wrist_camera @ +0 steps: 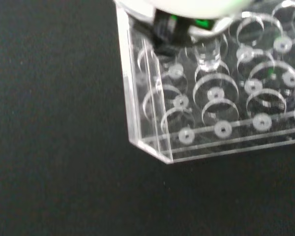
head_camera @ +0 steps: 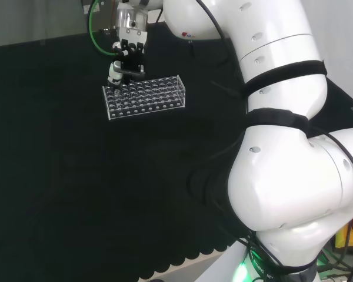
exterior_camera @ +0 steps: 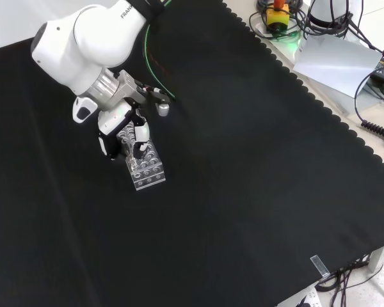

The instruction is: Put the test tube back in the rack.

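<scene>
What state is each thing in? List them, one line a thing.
hand: fingers curled, over the rack's far left end in the head view.
test tube: upright, its rounded tip down in a hole near the rack's corner in the wrist view.
test tube rack: clear, flat on the cloth, its other visible holes empty.
black cloth: spread flat over the bench.
</scene>
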Motion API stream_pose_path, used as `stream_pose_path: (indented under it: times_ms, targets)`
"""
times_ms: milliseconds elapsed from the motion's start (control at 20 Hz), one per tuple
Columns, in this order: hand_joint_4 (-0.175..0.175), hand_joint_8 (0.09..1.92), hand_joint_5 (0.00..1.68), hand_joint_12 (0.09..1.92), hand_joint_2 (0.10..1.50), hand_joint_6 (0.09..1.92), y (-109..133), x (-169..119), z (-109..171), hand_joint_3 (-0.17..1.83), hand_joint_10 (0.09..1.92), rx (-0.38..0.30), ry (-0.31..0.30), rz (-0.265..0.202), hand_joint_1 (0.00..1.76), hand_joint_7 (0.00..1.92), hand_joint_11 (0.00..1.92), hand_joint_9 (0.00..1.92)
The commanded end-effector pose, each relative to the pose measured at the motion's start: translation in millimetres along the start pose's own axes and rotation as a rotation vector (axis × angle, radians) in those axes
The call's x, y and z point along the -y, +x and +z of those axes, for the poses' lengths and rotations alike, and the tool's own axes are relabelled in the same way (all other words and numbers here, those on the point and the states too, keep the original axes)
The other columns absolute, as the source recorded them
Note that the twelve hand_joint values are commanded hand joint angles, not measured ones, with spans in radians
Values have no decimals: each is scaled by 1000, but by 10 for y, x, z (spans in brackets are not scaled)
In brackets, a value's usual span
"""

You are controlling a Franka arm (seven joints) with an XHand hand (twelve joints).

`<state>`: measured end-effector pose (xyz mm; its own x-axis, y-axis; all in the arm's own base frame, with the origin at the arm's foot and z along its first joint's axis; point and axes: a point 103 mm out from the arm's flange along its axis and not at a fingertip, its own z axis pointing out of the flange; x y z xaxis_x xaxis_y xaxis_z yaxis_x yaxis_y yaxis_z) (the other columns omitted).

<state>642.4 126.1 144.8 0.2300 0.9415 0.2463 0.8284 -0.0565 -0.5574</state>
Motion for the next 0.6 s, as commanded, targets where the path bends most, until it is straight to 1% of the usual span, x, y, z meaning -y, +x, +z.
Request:
stream_pose_path:
  times_ms: [50, 200, 350, 600]
  targets:
    - [-78, 900, 536, 1441, 545, 748, 11, 119, -278, 789, 811, -52, 38, -82, 1146, 657, 481, 810]
    - [-70, 909, 506, 1450, 524, 746, -24, 239, -345, 818, 820, -54, 23, -88, 1133, 611, 452, 761]
    - [-65, 911, 502, 1457, 522, 737, -76, 394, -468, 817, 825, -59, 4, -93, 1128, 595, 436, 741]
    - [-60, 913, 495, 1465, 523, 720, -118, 695, -811, 806, 832, -62, -45, -111, 1123, 579, 420, 717]
